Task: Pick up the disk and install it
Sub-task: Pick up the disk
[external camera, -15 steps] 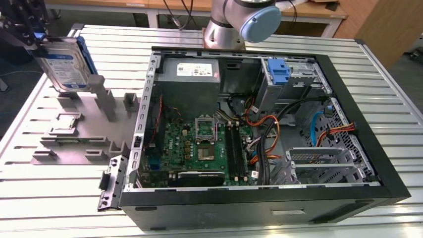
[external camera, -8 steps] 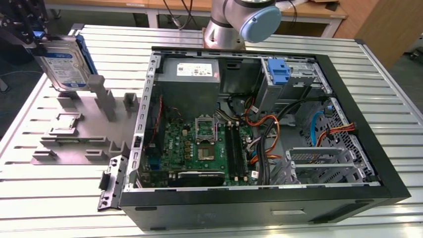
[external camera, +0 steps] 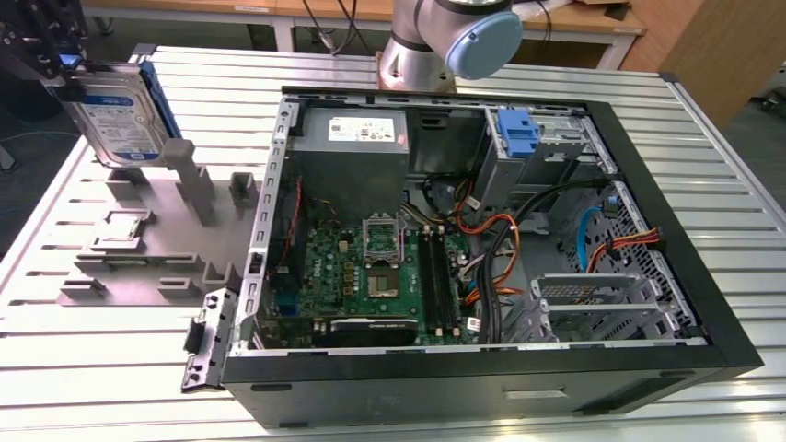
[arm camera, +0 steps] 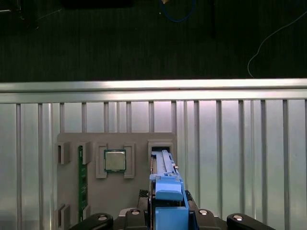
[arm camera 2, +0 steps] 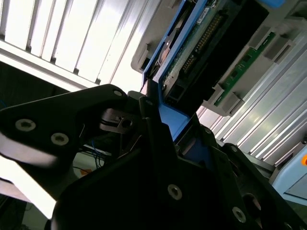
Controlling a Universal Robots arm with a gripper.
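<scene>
The disk, a silver drive with a blue-and-white label and blue rails, hangs on edge at the exterior view's far left, above the grey holder plate. My gripper is shut on its upper end. In the first wrist view the disk shows edge-on between my fingers, over an empty slot in the plate. The second wrist view shows the disk's connector end and blue rail beyond my black fingers.
An open computer case lies on the slatted metal table, with its motherboard, cables and a blue caddy in the drive bay. The arm's base stands behind the case. The plate also holds a processor chip and a green memory stick.
</scene>
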